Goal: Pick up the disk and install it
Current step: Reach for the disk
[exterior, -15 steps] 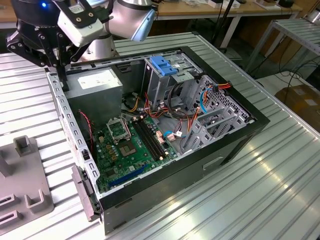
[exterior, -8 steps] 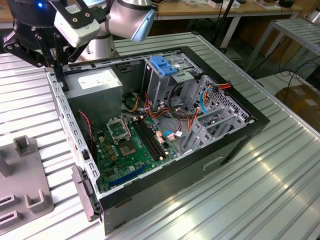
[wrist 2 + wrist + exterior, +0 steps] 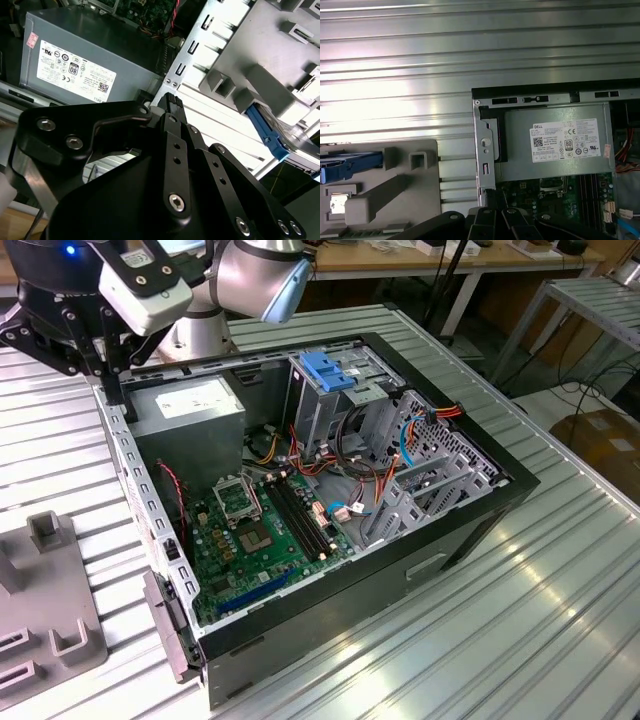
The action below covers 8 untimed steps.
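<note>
The disk [image 3: 345, 170] shows mostly as its long bright-blue rail [image 3: 267, 132], a slim plastic strip with a squared end. A sliver of grey metal and a white patch [image 3: 338, 201] sit beside the rail, and the rest is cut off at the picture's edge. The disk lies flat in a grey fixture [image 3: 395, 180] with raised blocks. The fixture sits on the ribbed metal table [image 3: 470, 50], just beside the open case [image 3: 470, 510] and outside it. In the first wrist view the rail's long axis runs level with the table and roughly square to the case's side wall [image 3: 482, 150], with its squared end pointing toward that wall. The end effector [image 3: 172, 101] is closed, fingertips pressed together with nothing between them. It hangs over the case's rim near the corner of the power supply [image 3: 85, 65], well apart from the disk. In the exterior view the arm [image 3: 250, 275] stands by the case's far corner, on the exterior view's left, with the motherboard [image 3: 260, 530] bare inside the case
</note>
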Available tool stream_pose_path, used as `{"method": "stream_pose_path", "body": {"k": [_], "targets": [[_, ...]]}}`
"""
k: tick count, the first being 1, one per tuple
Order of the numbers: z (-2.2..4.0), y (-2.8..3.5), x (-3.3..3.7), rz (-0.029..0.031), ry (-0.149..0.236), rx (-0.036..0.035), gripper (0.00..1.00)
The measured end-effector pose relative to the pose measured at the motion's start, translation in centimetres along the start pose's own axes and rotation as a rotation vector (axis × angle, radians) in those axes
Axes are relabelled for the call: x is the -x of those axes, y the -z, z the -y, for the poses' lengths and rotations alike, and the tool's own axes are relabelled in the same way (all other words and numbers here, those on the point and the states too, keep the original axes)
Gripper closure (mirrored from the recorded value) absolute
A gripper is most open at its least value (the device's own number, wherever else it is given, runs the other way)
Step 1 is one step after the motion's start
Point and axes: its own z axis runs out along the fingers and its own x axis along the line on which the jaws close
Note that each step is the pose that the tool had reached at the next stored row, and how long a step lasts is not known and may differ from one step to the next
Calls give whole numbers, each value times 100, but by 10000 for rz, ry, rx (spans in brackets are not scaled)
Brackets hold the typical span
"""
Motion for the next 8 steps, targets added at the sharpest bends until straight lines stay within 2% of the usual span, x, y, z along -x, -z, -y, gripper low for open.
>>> {"method": "stream_pose_path", "body": {"k": [8], "targets": [[5, 2, -65, -1, 0, 0, 90]]}}
